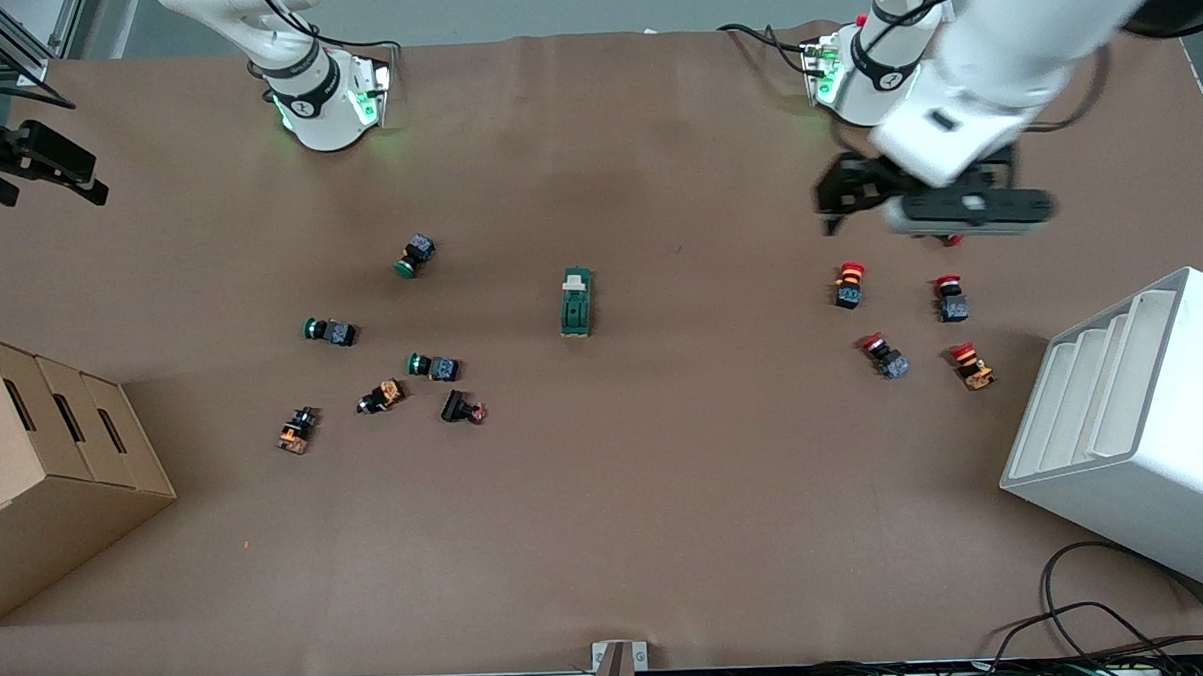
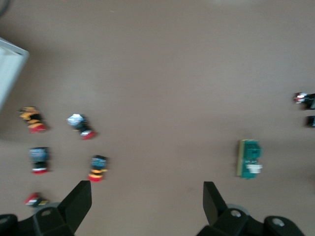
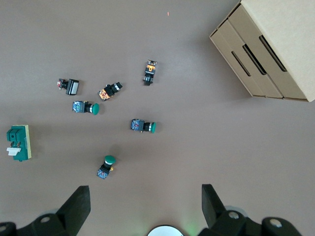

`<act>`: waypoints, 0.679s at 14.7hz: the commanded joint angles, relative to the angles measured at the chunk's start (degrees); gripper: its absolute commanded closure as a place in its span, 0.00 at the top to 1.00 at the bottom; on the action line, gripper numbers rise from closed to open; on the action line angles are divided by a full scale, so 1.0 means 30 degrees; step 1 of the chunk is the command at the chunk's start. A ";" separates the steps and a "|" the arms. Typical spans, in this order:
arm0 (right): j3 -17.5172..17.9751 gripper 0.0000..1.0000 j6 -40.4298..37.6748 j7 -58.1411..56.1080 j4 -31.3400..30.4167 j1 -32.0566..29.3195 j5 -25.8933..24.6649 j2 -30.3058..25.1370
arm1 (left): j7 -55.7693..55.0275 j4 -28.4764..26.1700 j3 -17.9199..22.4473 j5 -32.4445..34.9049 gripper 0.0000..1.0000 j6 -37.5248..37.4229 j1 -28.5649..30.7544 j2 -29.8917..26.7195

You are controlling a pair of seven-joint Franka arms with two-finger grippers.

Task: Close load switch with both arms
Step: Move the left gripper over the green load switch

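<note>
Your left gripper [image 2: 146, 201] hangs open, the load switch [image 1: 576, 302] well off toward the right arm's end; your right gripper [image 3: 145, 206] is open too.

Dark green load switch [image 1: 576, 303] with cream lever end, on brown table [image 1: 608, 538]. Green-capped buttons [image 1: 327, 331] toward right arm's end, red-capped buttons [image 1: 849, 283] toward left arm's. Tan cardboard box [image 1: 36, 478]; white rack [image 1: 1145, 429]. White arms, black bands, black grippers.

Evenly bright from overhead; soft shadows under the left arm [image 1: 963, 75] at two o'clock. Blurred throughout the left wrist view, sharp elsewhere; no glare.
</note>
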 commanded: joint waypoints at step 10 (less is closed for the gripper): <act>0.0022 1.00 0.0755 0.1524 -0.0107 0.0664 -0.0122 0.2798 | -1.6416 -0.2585 -0.1039 0.8302 1.00 0.5570 -0.8810 0.5001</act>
